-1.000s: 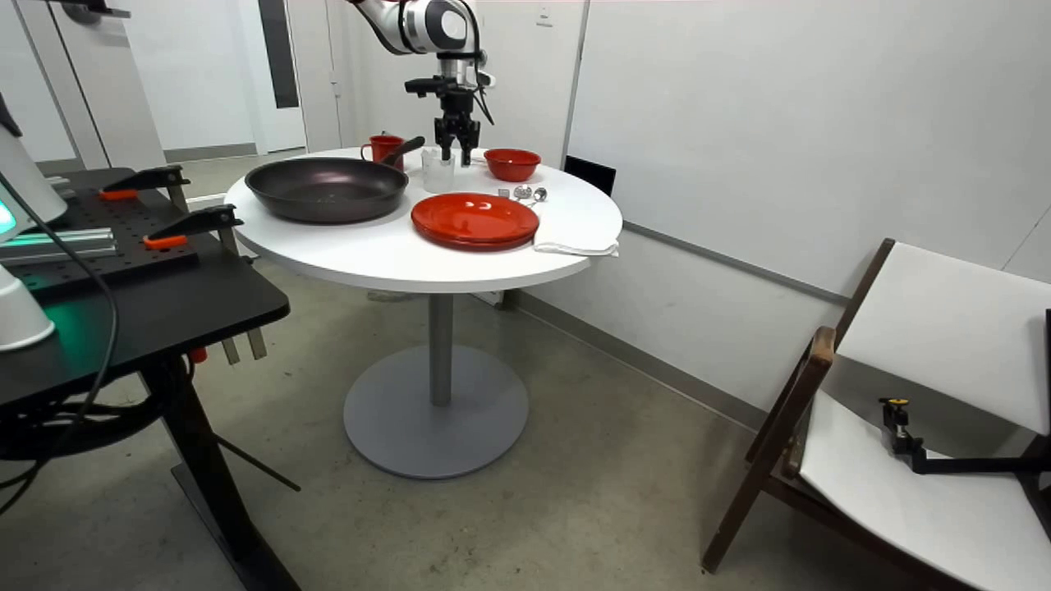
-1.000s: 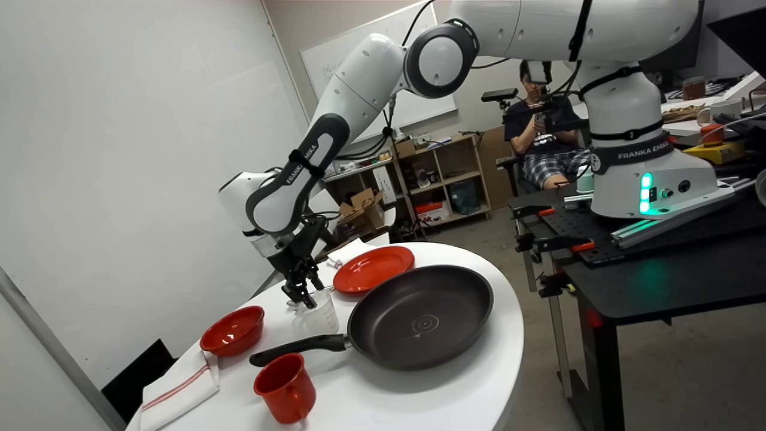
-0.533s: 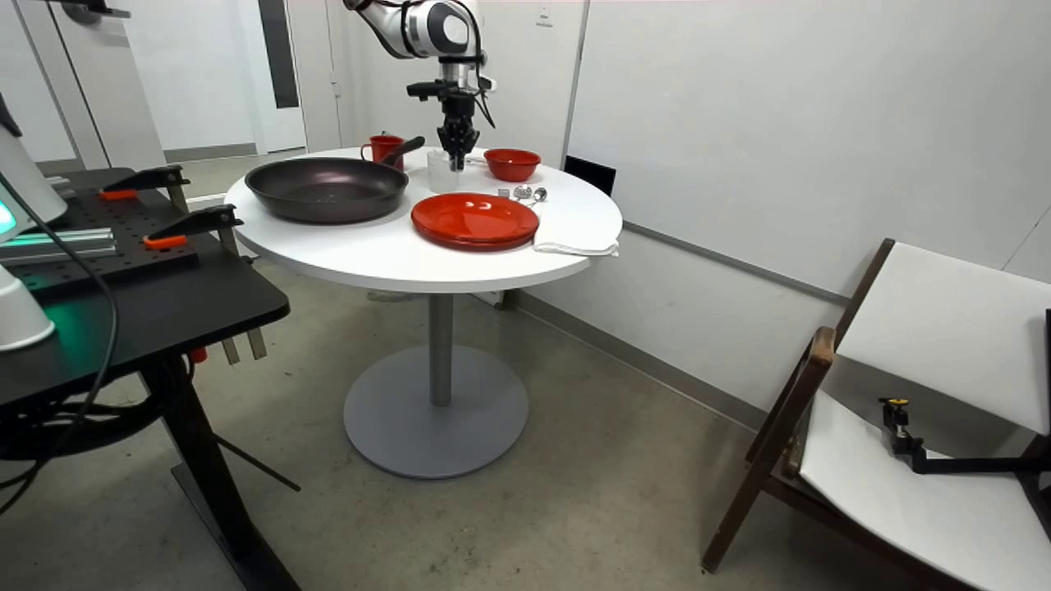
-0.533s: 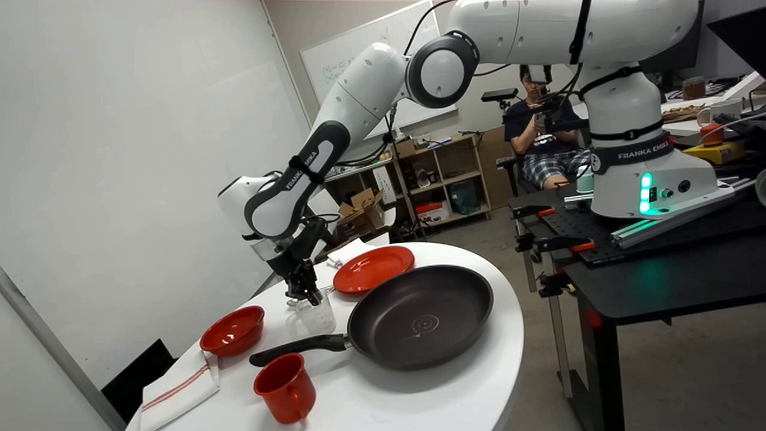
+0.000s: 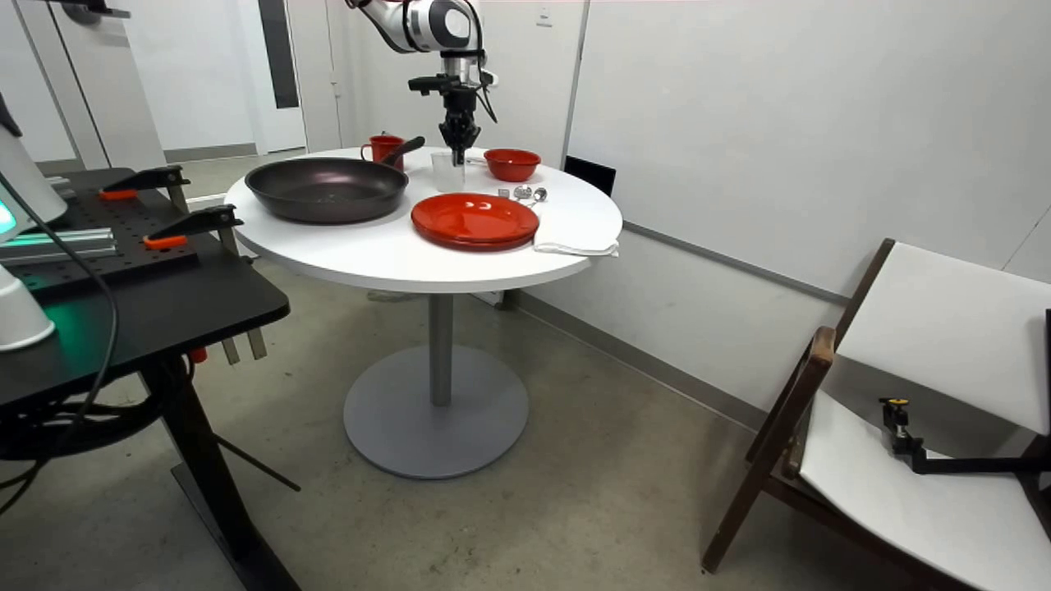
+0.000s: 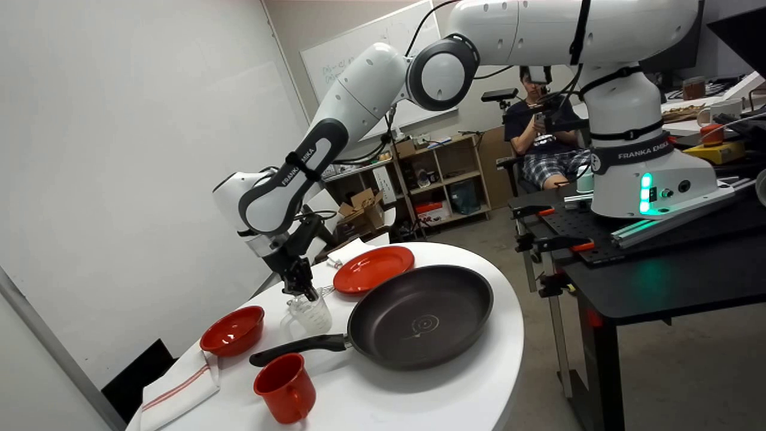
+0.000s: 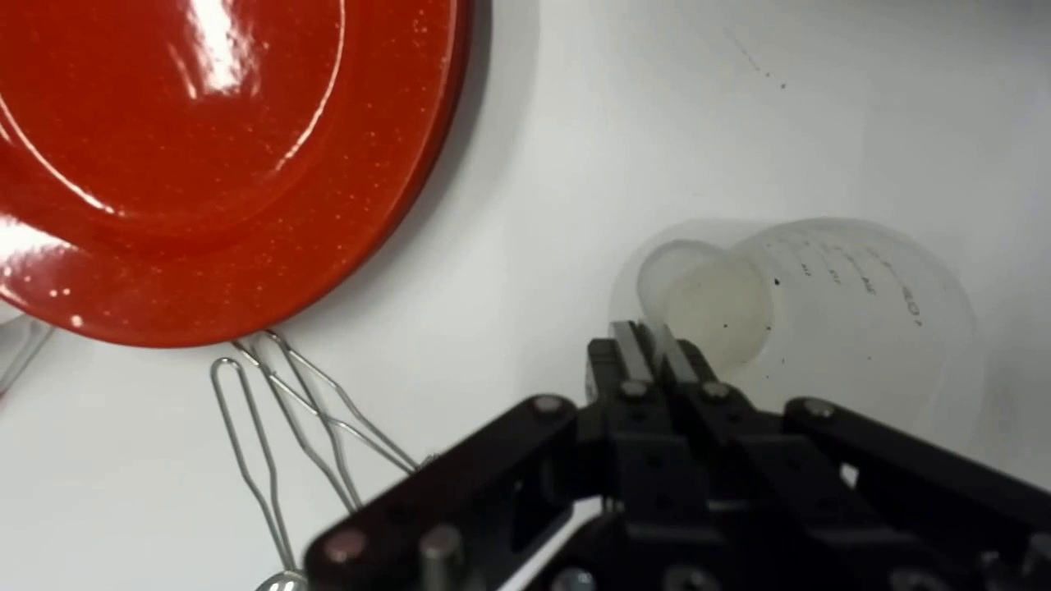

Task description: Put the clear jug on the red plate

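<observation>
In the wrist view the clear jug shows from above, with faint markings on its wall. My gripper is shut on its near wall, the rim passing between the fingertips. In an exterior view the jug is below my gripper, behind the red plate. It looks slightly tilted in an exterior view, where the jug stands beside the pan; whether its base touches the table I cannot tell. The glossy red plate lies at upper left in the wrist view, apart from the jug.
A black pan sits near the jug, its handle reaching past it. A red cup and a red bowl stand close by. Metal utensils lie by the plate, and a white cloth hangs at the table edge.
The gripper's fingers have gone from open to shut on the jug's wall. The jug has shifted a little with the gripper, and the gripper has moved slightly sideways in the last half second.
</observation>
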Robot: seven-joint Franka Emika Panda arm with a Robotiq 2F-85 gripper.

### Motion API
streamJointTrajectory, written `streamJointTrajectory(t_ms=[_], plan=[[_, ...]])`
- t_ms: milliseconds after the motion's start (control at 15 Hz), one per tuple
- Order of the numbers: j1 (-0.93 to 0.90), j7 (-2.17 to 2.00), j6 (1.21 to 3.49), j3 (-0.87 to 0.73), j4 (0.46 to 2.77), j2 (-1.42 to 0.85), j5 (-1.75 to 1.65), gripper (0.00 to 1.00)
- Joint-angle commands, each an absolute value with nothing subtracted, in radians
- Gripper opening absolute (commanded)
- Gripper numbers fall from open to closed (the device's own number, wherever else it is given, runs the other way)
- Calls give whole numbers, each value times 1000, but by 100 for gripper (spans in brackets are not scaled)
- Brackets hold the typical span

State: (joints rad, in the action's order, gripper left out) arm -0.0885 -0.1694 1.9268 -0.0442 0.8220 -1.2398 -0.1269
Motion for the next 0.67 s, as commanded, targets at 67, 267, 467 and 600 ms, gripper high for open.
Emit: streamJointTrajectory(t_ms=[67, 267, 467, 600], plan=[[-81, -169, 1881, -42, 806, -1218, -119, 1], [-69, -176, 1868, -40, 852, -1159, -113, 1], [-56, -179, 1845, -45, 903, -1101, -117, 1], [-46, -198, 1837, -49, 945, -1064, -116, 1]])
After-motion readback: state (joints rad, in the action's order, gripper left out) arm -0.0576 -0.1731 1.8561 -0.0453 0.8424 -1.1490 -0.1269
